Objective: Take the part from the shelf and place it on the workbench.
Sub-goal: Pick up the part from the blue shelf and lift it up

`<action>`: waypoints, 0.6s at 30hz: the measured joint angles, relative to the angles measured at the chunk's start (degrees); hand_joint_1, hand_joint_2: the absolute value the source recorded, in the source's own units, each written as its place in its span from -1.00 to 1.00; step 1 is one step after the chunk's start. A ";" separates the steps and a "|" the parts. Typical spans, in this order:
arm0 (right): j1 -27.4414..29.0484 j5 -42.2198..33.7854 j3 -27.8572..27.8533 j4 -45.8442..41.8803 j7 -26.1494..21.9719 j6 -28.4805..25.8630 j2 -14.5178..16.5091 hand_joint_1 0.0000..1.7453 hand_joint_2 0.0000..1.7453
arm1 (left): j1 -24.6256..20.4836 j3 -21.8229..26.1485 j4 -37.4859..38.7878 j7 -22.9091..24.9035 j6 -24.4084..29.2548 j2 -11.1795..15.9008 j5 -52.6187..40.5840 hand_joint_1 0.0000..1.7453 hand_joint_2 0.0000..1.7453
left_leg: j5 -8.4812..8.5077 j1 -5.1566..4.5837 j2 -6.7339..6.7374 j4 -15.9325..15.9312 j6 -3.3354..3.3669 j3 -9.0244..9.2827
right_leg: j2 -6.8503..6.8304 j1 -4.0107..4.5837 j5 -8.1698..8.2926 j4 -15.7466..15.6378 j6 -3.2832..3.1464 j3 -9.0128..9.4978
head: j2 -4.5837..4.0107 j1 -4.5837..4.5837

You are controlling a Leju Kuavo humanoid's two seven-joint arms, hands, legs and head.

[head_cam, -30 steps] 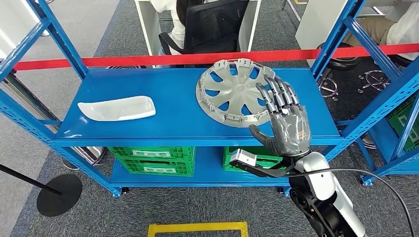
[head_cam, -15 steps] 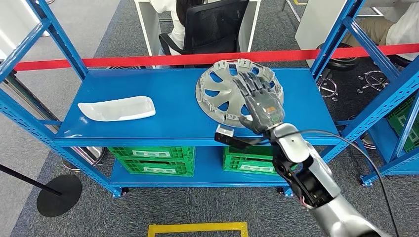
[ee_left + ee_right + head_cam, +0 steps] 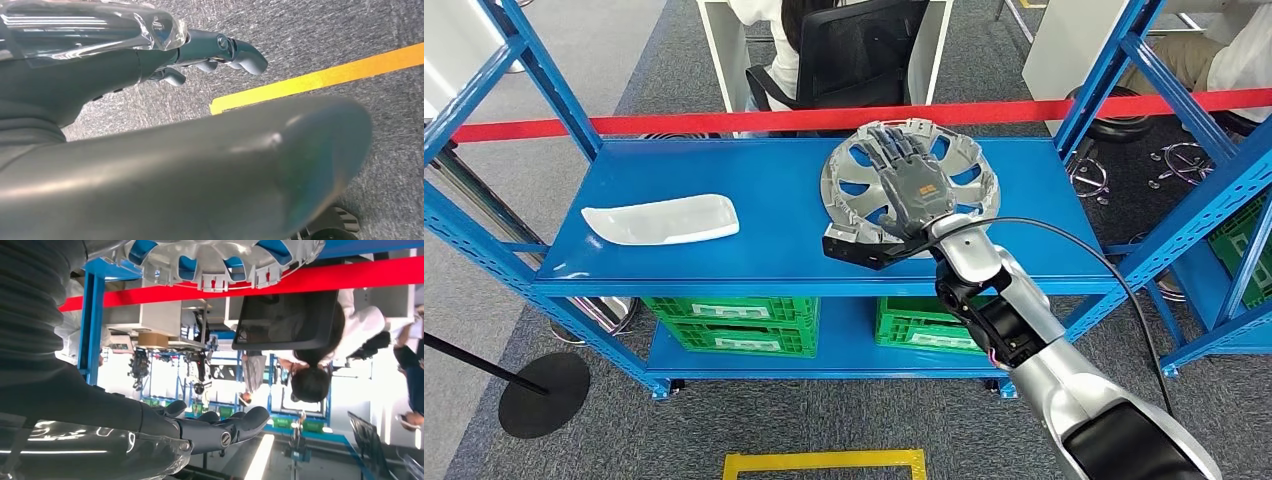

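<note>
Wheel cover (image 3: 879, 180), silver and spoked with clips round its rim, lies face down at the right of the blue shelf's top deck (image 3: 764, 250), and the right hand (image 3: 911, 185) is right over it! Fingers (image 3: 890, 145) stretched long and close together above the spokes, palm down, nothing gripped; whether they touch the plastic I cannot tell. In the right wrist view the clipped rim (image 3: 225, 270) sits beyond the extended fingers (image 3: 225, 432). The left hand (image 3: 210, 52) hangs over grey carpet, fingers loosely extended, holding nothing. A white curved part (image 3: 662, 219) lies well apart on the deck's left.
</note>
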 joint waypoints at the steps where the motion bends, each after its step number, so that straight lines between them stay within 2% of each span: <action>1: -0.74 -0.08 0.27 1.17 0.41 0.16 0.62 -1.00 1.00 | 0.00 -0.06 0.00 0.11 -0.01 0.00 -0.11 -1.00 -1.00 | 0.00 0.00 0.00 0.00 0.00 0.01 | 0.00 0.00 0.00 0.00 0.00 0.00 | 0.00 0.00; 8: -4.86 -0.62 1.55 9.14 2.78 1.32 4.31 -1.00 1.00 | -0.17 -0.36 0.00 0.47 -0.24 -0.03 -0.42 -1.00 -1.00 | 0.01 0.01 -0.01 0.00 0.00 0.02 | 0.00 0.01 0.00 0.02 0.00 0.00 | 0.00 -0.01; 18: -6.09 -1.57 2.27 16.39 5.05 2.04 4.82 -1.00 1.00 | -0.15 -0.73 0.00 0.88 -0.16 0.27 0.12 -1.00 -1.00 | 0.00 0.00 -0.01 0.00 0.00 0.01 | 0.00 -0.01 0.00 -0.01 0.00 0.00 | 0.00 0.01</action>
